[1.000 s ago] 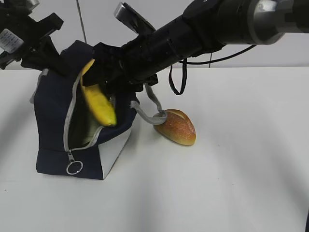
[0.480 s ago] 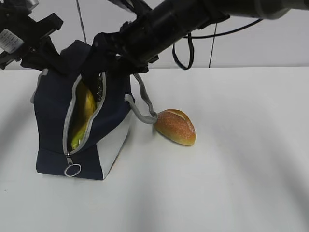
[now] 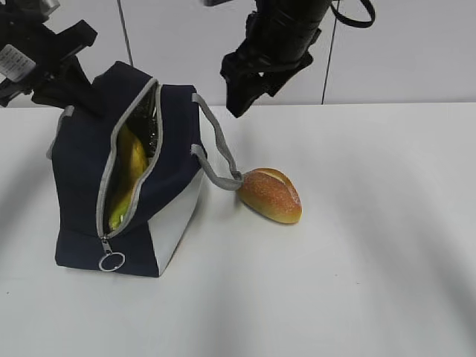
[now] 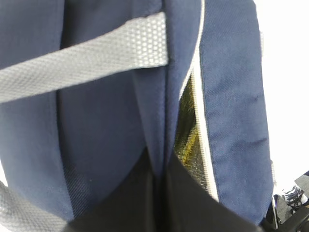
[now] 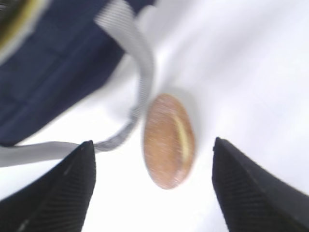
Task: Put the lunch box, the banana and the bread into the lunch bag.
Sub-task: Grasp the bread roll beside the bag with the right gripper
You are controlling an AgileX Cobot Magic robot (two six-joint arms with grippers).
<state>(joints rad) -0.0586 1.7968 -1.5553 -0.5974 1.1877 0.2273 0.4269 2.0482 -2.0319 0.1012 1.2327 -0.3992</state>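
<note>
Above bread (image 5: 168,140), right hand (image 5: 152,186) wide open, empty; left hand (image 4: 159,193) pinching lunch bag (image 4: 111,121)

A plain white desk (image 3: 357,282) is seen filling most of the exterior view, smooth and matte, with soft grey shadows spread across it. Behind it, a pale grey-white wall (image 3: 416,52) is shown, divided into panels by thin dark vertical seams (image 3: 125,33). The far edge of the desk is met directly by the wall. Even, diffuse light is cast throughout; no harsh glare is seen.
</note>
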